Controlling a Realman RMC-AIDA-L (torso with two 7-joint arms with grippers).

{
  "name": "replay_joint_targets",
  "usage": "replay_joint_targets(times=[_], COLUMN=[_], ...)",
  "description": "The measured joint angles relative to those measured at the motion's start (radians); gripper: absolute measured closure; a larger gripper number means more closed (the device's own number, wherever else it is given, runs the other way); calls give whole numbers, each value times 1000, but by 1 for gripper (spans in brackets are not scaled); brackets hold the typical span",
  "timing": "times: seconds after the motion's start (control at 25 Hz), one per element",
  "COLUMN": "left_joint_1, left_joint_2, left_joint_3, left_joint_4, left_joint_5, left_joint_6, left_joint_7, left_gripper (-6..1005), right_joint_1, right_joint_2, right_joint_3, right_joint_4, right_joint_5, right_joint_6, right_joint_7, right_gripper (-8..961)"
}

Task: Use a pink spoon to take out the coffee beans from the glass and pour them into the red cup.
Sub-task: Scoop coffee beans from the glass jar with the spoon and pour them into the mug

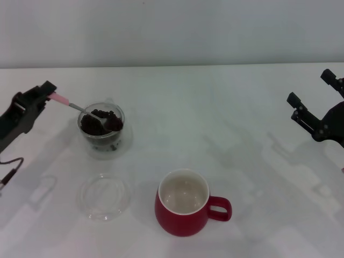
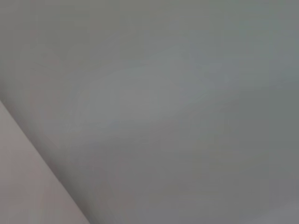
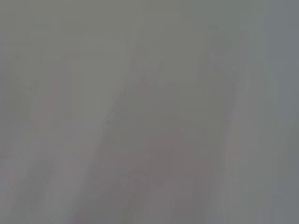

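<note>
In the head view my left gripper (image 1: 47, 95) is shut on the pink spoon (image 1: 63, 100) by its handle, at the table's left. The spoon's silver bowl (image 1: 95, 117) reaches into the glass (image 1: 102, 145) and rests among the coffee beans (image 1: 110, 119). The red cup (image 1: 180, 220), white inside with nothing in it, stands nearer the front, right of the glass, with its handle to the right. My right gripper (image 1: 313, 95) is open and holds nothing, at the far right. Both wrist views show only grey blur.
A flat, shallow clear glass dish (image 1: 105, 196) lies in front of the glass, left of the red cup. A black cable (image 1: 9, 171) hangs at the left edge. The white table (image 1: 226, 113) meets a pale wall at the back.
</note>
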Motion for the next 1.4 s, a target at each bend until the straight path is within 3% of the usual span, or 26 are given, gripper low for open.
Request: replay_joint_targets(times=[0.76, 1.16, 1.4], left_joint_1=[-59, -71, -80], left_joint_2=[-4, -3, -5], left_joint_3=[128, 303, 364], left_joint_4=[-29, 18, 47], left_joint_5=[50, 59, 55], left_joint_6=[-95, -154, -175], left_joint_7=[-26, 1, 82], left_gripper=[871, 871, 871], right_joint_1=[0, -1, -2], right_joint_2=[-2, -2, -2], right_joint_3=[0, -12, -24], right_joint_4=[8, 8, 3], right_joint_5=[0, 0, 0], right_joint_6=[6, 6, 3], right_joint_7=[-10, -14, -11], right_gripper=[117, 117, 117])
